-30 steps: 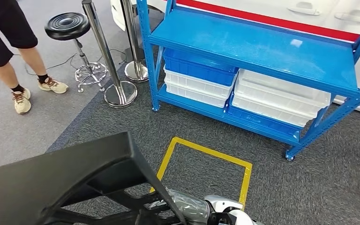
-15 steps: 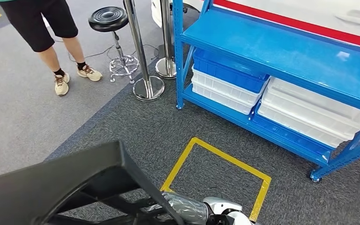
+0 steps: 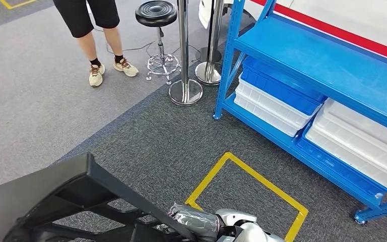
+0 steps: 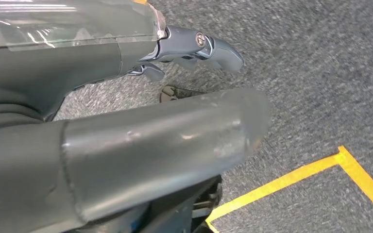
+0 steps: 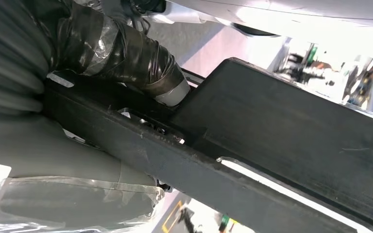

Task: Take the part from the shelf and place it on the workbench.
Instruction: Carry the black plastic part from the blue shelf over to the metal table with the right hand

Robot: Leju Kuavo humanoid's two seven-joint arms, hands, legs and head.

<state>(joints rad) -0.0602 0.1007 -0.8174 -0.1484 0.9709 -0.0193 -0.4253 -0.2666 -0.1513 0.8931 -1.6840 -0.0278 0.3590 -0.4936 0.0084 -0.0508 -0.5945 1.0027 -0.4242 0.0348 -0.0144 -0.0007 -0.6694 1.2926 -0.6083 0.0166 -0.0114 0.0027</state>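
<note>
A large black frame-like part [image 3: 55,201] fills the lower left of the head view, held up in front of my body. My right hand [image 3: 196,222] comes in at the bottom centre and grips the part's edge. In the right wrist view my right hand [image 5: 77,73] holds a black bar of the part [image 5: 272,131], its taped thumb [image 5: 126,53] pressed on top. In the left wrist view my left hand [image 4: 126,58] has its thumb [image 4: 165,141] and fingers [image 4: 199,48] apart, with grey carpet showing between them. The blue shelf [image 3: 332,65] stands at the upper right.
White and blue bins [image 3: 272,108] sit on the shelf's bottom level. A yellow taped square [image 3: 267,180] marks the dark carpet before the shelf. Two chrome stanchions [image 3: 184,91] and a black stool [image 3: 155,12] stand at the top centre. A person's legs [image 3: 88,45] are at the upper left.
The whole view has swung left: shelf, stool, stanchions and person have slid right in the picture. The black part sits lower in the frame and my right hand still grips it.
</note>
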